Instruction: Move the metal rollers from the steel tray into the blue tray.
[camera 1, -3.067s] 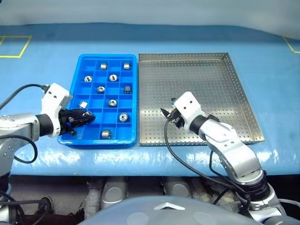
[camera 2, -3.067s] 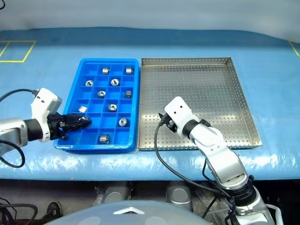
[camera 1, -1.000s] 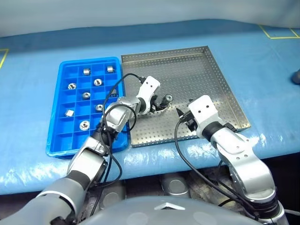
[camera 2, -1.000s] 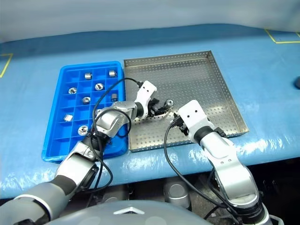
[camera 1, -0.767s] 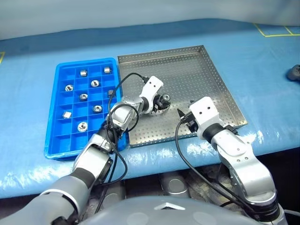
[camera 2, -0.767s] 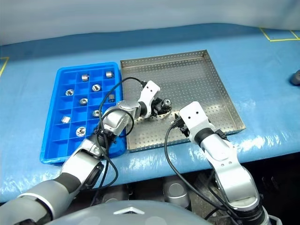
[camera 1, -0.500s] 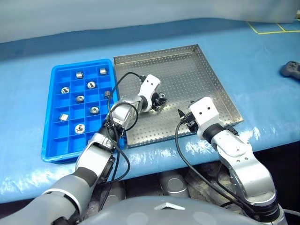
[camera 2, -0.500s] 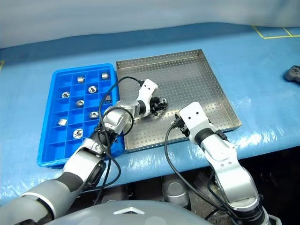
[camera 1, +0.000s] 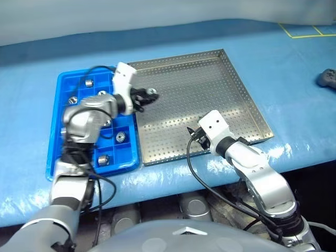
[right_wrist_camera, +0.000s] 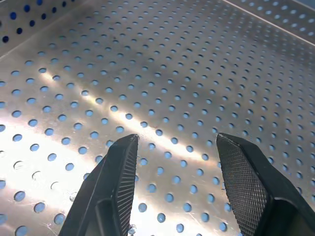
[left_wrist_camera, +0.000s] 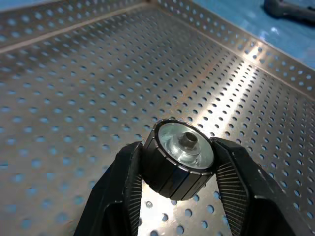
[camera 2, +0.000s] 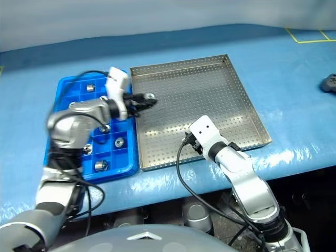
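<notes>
Here the left gripper (camera 1: 148, 96), black-fingered, was clamped on a small shiny silver-grey metal roller (left_wrist_camera: 184, 156) with a dark central hole; in the left wrist view its two ridged fingers (left_wrist_camera: 129, 189) pressed the roller's dark grooved sides, the bright end face turned toward the camera. The held roller (camera 1: 151, 93) hung above the left part of the large rectangular perforated steel tray (camera 1: 210, 79), close to the edge that adjoins the bright blue plastic compartment tray (camera 1: 55, 136). The two trays lay side by side, touching or nearly so, on a blue covered table (camera 1: 294, 68). Several more metal rollers (camera 1: 120, 137) sat singly in the blue tray's square compartments, among them one in a front compartment (camera 1: 102, 159) and one near the far rim (camera 1: 89, 83); the left arm hid some compartments. The right gripper (right_wrist_camera: 174, 162) hovered low over the steel tray's front portion, its two black fingers (right_wrist_camera: 122, 177) parted with nothing between them, bare perforated floor showing in the gap. A small dark object (camera 1: 326, 77) lay on the table, well apart to the right.
</notes>
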`<state>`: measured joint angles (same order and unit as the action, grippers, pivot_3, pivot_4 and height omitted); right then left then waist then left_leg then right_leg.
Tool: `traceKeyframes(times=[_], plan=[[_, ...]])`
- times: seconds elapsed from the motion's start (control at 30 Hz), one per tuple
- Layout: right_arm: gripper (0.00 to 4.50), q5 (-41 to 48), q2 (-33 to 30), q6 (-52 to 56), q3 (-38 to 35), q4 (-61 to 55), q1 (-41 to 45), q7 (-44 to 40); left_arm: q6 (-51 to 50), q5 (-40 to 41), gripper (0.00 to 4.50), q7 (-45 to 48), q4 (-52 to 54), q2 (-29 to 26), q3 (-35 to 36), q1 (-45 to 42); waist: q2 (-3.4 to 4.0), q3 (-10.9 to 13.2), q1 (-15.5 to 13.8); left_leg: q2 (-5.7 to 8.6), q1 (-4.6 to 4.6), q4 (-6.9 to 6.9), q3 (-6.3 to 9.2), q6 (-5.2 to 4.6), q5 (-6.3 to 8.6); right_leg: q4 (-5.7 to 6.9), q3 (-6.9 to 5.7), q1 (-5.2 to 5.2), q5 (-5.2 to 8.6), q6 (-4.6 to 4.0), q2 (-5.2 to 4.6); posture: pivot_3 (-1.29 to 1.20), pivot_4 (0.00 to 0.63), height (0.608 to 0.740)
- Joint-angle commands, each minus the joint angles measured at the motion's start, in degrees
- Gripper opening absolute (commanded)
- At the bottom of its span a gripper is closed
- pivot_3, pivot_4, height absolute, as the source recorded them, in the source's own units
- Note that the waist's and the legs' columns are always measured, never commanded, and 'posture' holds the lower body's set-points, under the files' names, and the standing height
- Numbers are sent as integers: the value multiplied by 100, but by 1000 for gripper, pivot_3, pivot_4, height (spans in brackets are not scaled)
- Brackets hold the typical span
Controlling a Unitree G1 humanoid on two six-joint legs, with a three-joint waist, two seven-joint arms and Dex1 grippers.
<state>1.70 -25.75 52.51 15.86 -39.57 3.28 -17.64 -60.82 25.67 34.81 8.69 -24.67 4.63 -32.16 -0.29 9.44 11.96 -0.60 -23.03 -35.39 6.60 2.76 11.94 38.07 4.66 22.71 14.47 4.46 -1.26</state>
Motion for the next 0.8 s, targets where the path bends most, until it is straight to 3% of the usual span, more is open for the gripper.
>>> traceKeyframes(times=[0.03, 0.2, 0.27, 0.5, 0.8], plan=[[2660, 151, 54, -306, 83, 75, 209, -256, -966, 764, 1865, 113, 1066, -406, 656, 263, -1, 1, -174, 0, 0, 1, 1, 0, 0, -1, -2, 0, 2, -2, -1, -43, 150, 740], [2660, 624, 46, -614, 152, 83, 395, -923, -1678, 971, 1865, 102, 2430, -1623, 1029, 1489, -14, 9, -532, 0, 2, 12, 3, 1, 0, -4, -6, 1, 7, -12, -3, 35, 150, 740], [2660, 877, 8, -648, 77, -38, 413, -1185, -1869, 1222, 1865, 181, 2832, -1866, 1440, 1913, -24, 15, -684, 0, 3, 20, 4, 1, 0, -3, -10, 4, 12, -22, -7, 73, 150, 740], [2660, 1181, -26, -699, -1, 37, 681, -1402, -1899, 1349, 1865, -37, 3248, -1989, 2227, 2912, -32, 20, -1112, -1, 17, 20, 18, 6, -2, -6, -52, -15, 25, -45, -21, 146, 150, 740], [2660, 1149, -66, -755, 93, 220, 840, -1368, -1709, 987, 1865, -579, 3296, -1962, 2098, 3845, -33, 20, -1174, -2, 19, 33, 21, 9, -3, -5, -59, -10, 29, -57, -24, 167, 150, 740]])
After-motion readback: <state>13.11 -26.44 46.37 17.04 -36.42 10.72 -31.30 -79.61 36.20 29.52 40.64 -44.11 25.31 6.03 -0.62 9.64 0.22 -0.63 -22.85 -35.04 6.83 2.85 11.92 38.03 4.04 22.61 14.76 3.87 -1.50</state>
